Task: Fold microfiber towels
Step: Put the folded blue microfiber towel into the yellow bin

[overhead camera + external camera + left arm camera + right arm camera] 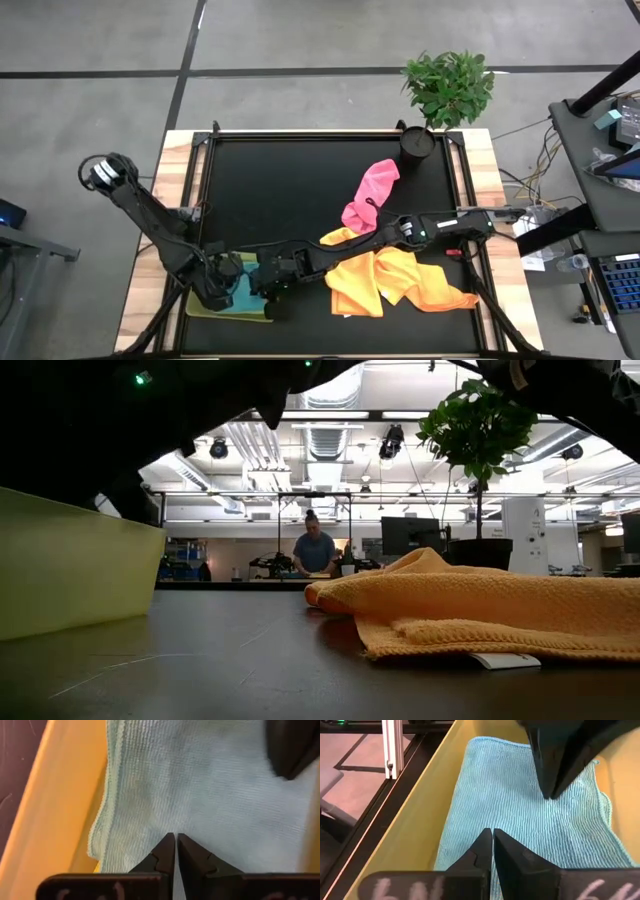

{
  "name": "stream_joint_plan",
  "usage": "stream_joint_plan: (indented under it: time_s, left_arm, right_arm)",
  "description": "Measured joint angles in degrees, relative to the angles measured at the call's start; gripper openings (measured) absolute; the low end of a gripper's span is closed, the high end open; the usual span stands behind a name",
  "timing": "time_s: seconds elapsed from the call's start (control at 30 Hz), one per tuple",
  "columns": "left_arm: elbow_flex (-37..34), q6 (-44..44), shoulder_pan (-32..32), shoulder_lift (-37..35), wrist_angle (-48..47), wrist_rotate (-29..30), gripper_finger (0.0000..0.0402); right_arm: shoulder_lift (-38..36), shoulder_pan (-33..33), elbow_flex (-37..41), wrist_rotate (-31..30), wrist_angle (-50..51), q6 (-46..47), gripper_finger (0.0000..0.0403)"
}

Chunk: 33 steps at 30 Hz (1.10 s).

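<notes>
Hidden, cropped and unclear parts

In the high view both arms cover most of the light blue towel (pixel 243 296) and the lime-green tray (pixel 232 315), so the fold state of the towel cannot be told, and the left gripper (pixel 232 283) and right gripper (pixel 268 288) are lost in dark overlap. The low view cuts the tray wall at its left edge and the orange towel (pixel 480 610) at its right. The person (pixel 314 550) beyond the table is too small for detail.

The left pincer (pixel 175 840), fingers pressed together, rests on a light blue towel (pixel 200 790) inside the yellow-green tray (pixel 55 810).
</notes>
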<state>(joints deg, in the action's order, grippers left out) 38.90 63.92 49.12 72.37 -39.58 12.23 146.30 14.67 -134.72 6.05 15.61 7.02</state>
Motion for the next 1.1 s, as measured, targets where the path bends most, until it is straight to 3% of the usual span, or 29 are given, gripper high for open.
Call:
stream_joint_plan:
  time_s: [0.33, 0.5, 0.8, 1.1]
  left_arm:
    - [2.2, 0.2, 0.0, -8.5, -3.8, -1.2, 0.0006]
    - [2.5, 0.2, 1.1, -9.7, 3.2, -6.0, 0.0006]
    - [1.6, 0.1, 3.0, -0.5, 6.4, -13.8, 0.0006]
    - [1.8, -1.6, 3.0, 4.0, 6.1, -16.4, 0.0006]
  right_arm:
    - [-0.4, 0.0, 0.0, 0.0, 0.0, -0.1, 0.0011]
    - [-1.0, 0.0, -0.2, 0.0, 0.3, -0.4, 0.0011]
    - [-1.1, 0.0, -0.2, 0.1, 1.8, -0.2, 0.0011]
    - [-1.3, 0.0, -0.2, 0.3, 2.7, -0.6, 0.0011]
